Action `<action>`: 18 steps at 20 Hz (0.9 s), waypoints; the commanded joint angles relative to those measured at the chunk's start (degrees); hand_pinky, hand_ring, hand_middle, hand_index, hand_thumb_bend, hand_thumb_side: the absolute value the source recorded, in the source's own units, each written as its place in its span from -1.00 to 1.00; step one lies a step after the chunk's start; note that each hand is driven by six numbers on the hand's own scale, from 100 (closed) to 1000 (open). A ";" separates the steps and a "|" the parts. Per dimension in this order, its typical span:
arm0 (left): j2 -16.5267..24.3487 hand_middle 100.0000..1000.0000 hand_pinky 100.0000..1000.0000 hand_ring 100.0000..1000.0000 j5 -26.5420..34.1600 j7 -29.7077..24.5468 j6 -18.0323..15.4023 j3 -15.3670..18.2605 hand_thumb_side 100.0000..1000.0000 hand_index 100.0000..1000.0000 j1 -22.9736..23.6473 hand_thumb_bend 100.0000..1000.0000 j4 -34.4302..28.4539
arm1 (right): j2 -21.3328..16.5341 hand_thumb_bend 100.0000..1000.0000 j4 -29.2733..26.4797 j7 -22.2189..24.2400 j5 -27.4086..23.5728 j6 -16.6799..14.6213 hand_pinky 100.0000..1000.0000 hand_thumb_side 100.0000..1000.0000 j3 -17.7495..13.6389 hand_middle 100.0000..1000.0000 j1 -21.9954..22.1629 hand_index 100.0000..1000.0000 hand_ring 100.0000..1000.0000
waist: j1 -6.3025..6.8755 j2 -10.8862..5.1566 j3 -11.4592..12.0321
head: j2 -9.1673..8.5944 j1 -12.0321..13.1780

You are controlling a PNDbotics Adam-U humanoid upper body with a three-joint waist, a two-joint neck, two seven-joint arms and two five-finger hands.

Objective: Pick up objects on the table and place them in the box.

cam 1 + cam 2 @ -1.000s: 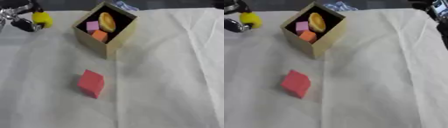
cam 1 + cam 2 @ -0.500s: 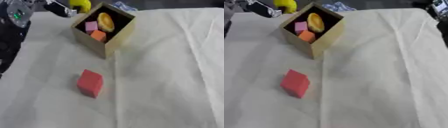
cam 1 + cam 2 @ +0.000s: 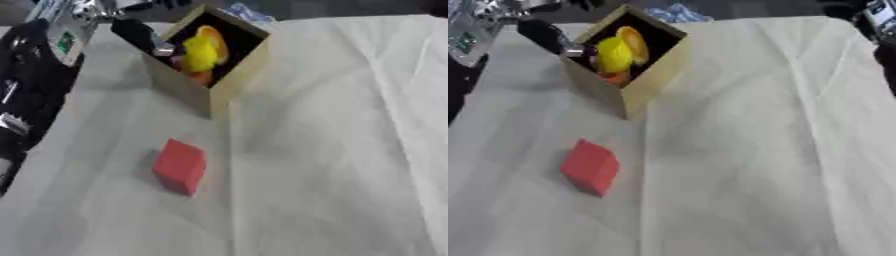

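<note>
An open cardboard box [image 3: 229,84] stands tilted at the back left of the white cloth. My left hand [image 3: 136,31] reaches over its left rim, fingers opened, letting go of a yellow object [image 3: 199,53] that sits in the box mouth. An orange round thing [image 3: 216,37] and a bit of another orange piece [image 3: 202,78] show inside beside it. A red block [image 3: 180,166] lies alone on the cloth, in front of the box. Only a dark part of my right arm [image 3: 880,20] shows at the top right edge; its hand is hidden.
My left arm [image 3: 33,85] runs down the left edge of the view. A crumpled bluish thing [image 3: 250,12] lies just behind the box. The white cloth [image 3: 341,150] stretches wide to the right and front, with creases.
My left hand has carried the yellow object from the far left corner rightward to the box mouth. The red block has stayed put.
</note>
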 commanded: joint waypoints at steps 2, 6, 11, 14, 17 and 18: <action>0.76 0.56 0.66 0.56 -0.14 0.78 -1.42 0.70 0.02 0.81 -0.92 -0.13 -1.28 | -0.91 -1.00 -1.13 -0.08 0.16 -0.09 0.75 0.37 -0.57 0.30 -0.57 0.66 0.69 | -0.23 -1.88 0.31 | 0.25 0.02; 2.67 0.43 0.62 0.47 5.97 0.49 -3.67 -1.43 -0.02 0.72 0.36 -0.30 -5.68 | -1.08 -1.00 -1.13 -0.26 0.24 -0.05 0.75 0.37 -0.68 0.30 -0.14 0.66 0.69 | -0.13 -2.42 0.99 | 0.87 -0.60; 10.28 0.46 0.63 0.50 18.63 -2.56 -3.96 -9.32 -0.04 0.72 4.57 -0.21 -18.64 | -1.50 -1.00 -1.13 -0.46 0.47 -0.10 0.75 0.37 -0.74 0.30 0.29 0.66 0.69 | 0.18 -2.98 1.86 | 1.38 -1.99; 16.10 0.47 0.62 0.51 24.53 -3.61 -0.42 -14.05 0.00 0.72 8.31 -0.17 -30.06 | -1.61 -1.00 -1.13 -0.55 0.62 -0.11 0.75 0.37 -0.77 0.30 0.42 0.66 0.69 | 0.31 -3.18 2.22 | 1.51 -2.77; 20.96 0.46 0.62 0.50 28.49 -4.91 4.31 -17.14 0.04 0.72 11.82 -0.17 -39.50 | -1.57 -1.00 -1.13 -0.57 0.71 -0.12 0.75 0.36 -0.73 0.30 0.41 0.66 0.69 | 0.34 -3.33 2.37 | 1.46 -3.05; 22.26 0.46 0.62 0.51 29.55 -5.52 5.76 -17.90 0.06 0.72 12.81 -0.16 -42.12 | -1.54 -1.00 -1.13 -0.58 0.73 -0.12 0.75 0.36 -0.73 0.30 0.40 0.66 0.69 | 0.35 -3.37 2.39 | 1.42 -3.04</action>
